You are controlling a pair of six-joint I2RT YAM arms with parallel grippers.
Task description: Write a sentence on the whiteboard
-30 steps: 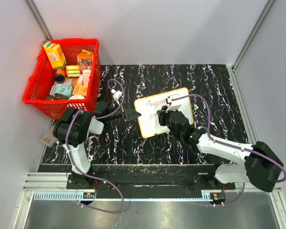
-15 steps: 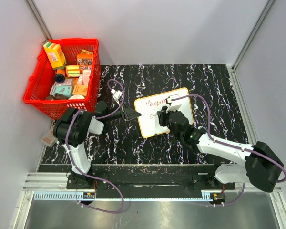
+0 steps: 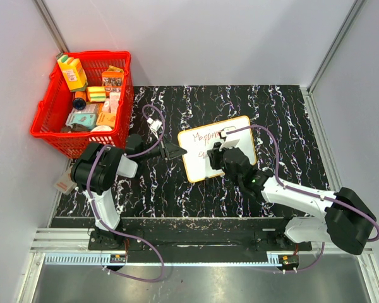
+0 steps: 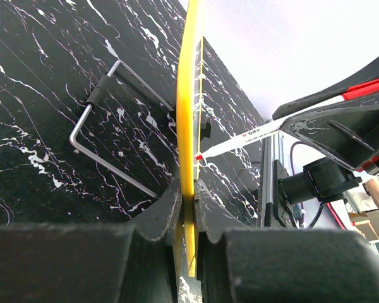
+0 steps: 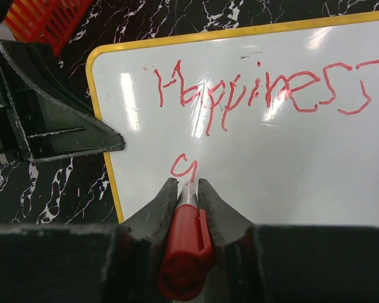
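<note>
The whiteboard (image 3: 196,165), white with a yellow rim, is held up tilted over the black marbled table. My left gripper (image 3: 179,151) is shut on its left edge. In the left wrist view the yellow rim (image 4: 189,107) runs edge-on between the closed jaws of that gripper (image 4: 187,189). My right gripper (image 5: 187,184) is shut on a red marker (image 5: 184,246), whose tip touches the board (image 5: 284,170). The sentence (image 5: 259,91) reads "Happiness" in red. Below it is one small curled letter (image 5: 184,166), right at the marker tip. The marker's white barrel (image 4: 252,134) also shows in the left wrist view.
A red basket (image 3: 96,55) full of boxes and packets stands at the table's far left corner. A bent metal wire stand (image 4: 88,117) lies on the table behind the board. White walls close in the table on three sides.
My right gripper with the marker has shifted very slightly over the board's second line. The left arm and the board have not moved.
</note>
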